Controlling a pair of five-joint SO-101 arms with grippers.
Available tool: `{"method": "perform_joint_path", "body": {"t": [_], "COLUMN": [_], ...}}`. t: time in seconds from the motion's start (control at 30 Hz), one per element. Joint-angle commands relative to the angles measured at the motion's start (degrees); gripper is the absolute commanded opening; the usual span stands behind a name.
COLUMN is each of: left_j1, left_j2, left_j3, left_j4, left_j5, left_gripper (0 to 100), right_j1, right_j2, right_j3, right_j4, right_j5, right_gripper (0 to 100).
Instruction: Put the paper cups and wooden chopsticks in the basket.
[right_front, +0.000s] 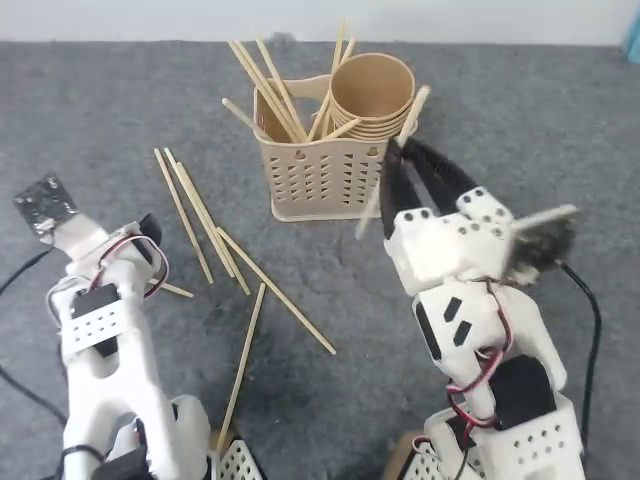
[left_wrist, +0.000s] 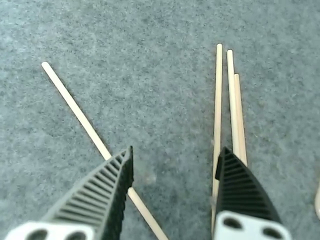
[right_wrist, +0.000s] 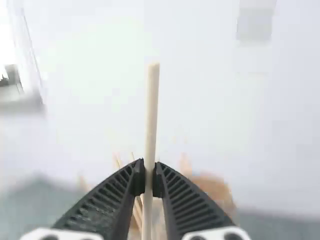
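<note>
You are holding the left end effector (left_wrist: 175, 155) spread over loose chopsticks (left_wrist: 235, 110) lying on the bench (left_wrist: 150, 75). Your right end effector (right_wrist: 149, 167) is pinching a chopstick (right_wrist: 151, 115) beside the basket (right_front: 320, 180), which is holding the paper cups (right_front: 372, 95).

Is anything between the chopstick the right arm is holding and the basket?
The stack of paper cups fills the side of the basket nearest the held chopstick. The right gripper would likely have to carry it past them to the part holding the other chopsticks.
</note>
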Motion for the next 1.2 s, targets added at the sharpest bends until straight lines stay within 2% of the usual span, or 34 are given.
{"method": "perform_joint_path", "body": {"t": [0.0, 0.13, 0.43, 0.73, 0.83, 0.93, 1.17], "left_j1": [0.5, 0.5, 0.5, 0.5, 0.5, 0.5, 0.5], "left_j2": [-0.9, -0.9, -0.9, -0.9, -0.9, -0.9, -0.9], "left_j3": [-0.3, -0.3, -0.3, -0.3, -0.3, -0.4, -0.4], "left_j4": [-1.4, -1.4, -1.5, -1.5, -1.5, -1.5, -1.6], "left_j5": [-0.4, -0.4, -0.4, -0.4, -0.4, -0.4, -0.4], "left_gripper": [25, 25, 25, 25, 25, 25, 25], "right_j1": [0.5, 0.4, 0.6, 2.1, 1.3, 0.1, 0.0], "right_j2": [0.3, 9.3, 36.8, 57.5, 60.8, 61.2, 51.8], "right_j3": [-0.5, -4.0, -26.5, -35.6, -35.5, -36.0, -35.9], "right_j4": [-14.4, -26.6, -26.9, -26.9, -25.0, -16.6, -9.3], "right_j5": [-4.0, -1.7, -1.0, -1.0, -1.0, -1.0, -1.3], "right_gripper": [1.0, 1.0, 1.0, 3.0, 14.3, 24.0, 24.2]}}
